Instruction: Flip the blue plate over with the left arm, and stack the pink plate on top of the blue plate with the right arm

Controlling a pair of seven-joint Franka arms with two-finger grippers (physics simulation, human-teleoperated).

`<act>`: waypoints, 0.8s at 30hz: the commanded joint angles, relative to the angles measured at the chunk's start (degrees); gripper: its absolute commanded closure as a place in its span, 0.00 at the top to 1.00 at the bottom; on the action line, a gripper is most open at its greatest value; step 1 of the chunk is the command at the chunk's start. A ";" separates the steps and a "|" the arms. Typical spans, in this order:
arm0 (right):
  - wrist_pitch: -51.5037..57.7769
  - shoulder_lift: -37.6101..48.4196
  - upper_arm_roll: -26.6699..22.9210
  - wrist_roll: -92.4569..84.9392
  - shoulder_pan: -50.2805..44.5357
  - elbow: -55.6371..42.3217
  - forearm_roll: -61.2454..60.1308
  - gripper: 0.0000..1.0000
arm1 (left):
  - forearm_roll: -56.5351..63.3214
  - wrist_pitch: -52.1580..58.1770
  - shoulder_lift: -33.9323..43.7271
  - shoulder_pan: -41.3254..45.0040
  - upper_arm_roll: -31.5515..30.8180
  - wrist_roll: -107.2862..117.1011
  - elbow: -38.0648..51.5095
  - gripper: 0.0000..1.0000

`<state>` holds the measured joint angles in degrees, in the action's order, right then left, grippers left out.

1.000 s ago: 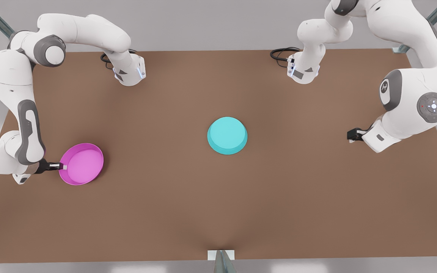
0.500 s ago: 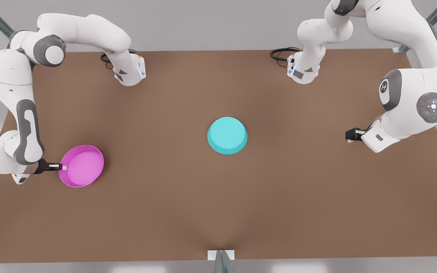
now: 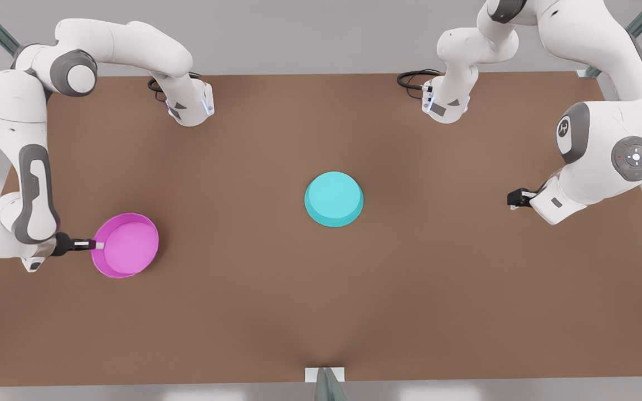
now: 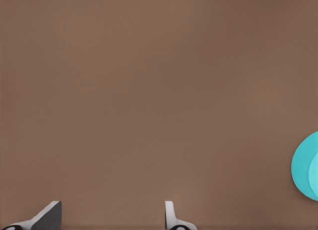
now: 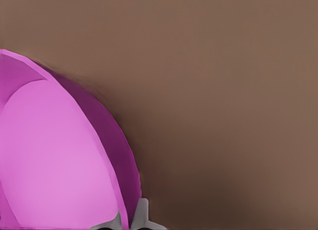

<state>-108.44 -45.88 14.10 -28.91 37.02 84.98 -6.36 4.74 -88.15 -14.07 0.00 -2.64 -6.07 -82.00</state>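
The blue plate (image 3: 334, 199) lies rim down, flat base up, in the middle of the brown table; its edge shows in the left wrist view (image 4: 305, 165). My left gripper (image 3: 514, 199) waits well off to the front view's right of it, open (image 4: 109, 212), nothing between its fingers. The pink plate (image 3: 127, 245) sits hollow side up at the front view's left, slightly tilted. My right gripper (image 3: 96, 244) is shut on its rim on the side away from the blue plate; the rim is pinched between the fingers (image 5: 130, 217), and the plate's inside (image 5: 54, 160) is close to the camera.
The brown table (image 3: 321, 312) stretches bare between the two plates. Both arm bases (image 3: 190, 106) (image 3: 446, 103) with black cables stand at the far edge. A small white bracket (image 3: 325, 374) sits at the near edge.
The right gripper has carried the pink plate a little toward the front view's right, toward the blue plate. The left arm and the blue plate have barely moved.
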 commanded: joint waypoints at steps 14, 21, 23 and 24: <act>2.18 0.00 4.27 2.89 -8.63 0.36 -0.67 0.21 | 0.00 0.00 0.00 -0.09 0.00 -0.09 0.00 1.00; 1.91 -0.18 4.36 2.89 -13.38 0.71 -3.04 0.21 | 0.00 0.00 0.00 -0.09 0.00 -0.17 0.00 1.00; 1.74 -0.18 4.27 2.89 -15.05 0.71 -4.27 0.21 | 0.00 0.00 0.00 -0.09 0.00 -0.17 0.00 1.00; 1.65 -0.18 4.27 2.89 -16.37 0.71 -4.89 0.21 | 0.00 0.09 0.00 -0.09 0.00 -0.17 0.00 1.00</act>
<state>-106.75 -46.04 18.36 -26.09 19.91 85.69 -11.50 4.74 -88.07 -14.07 -0.09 -2.64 -6.24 -82.00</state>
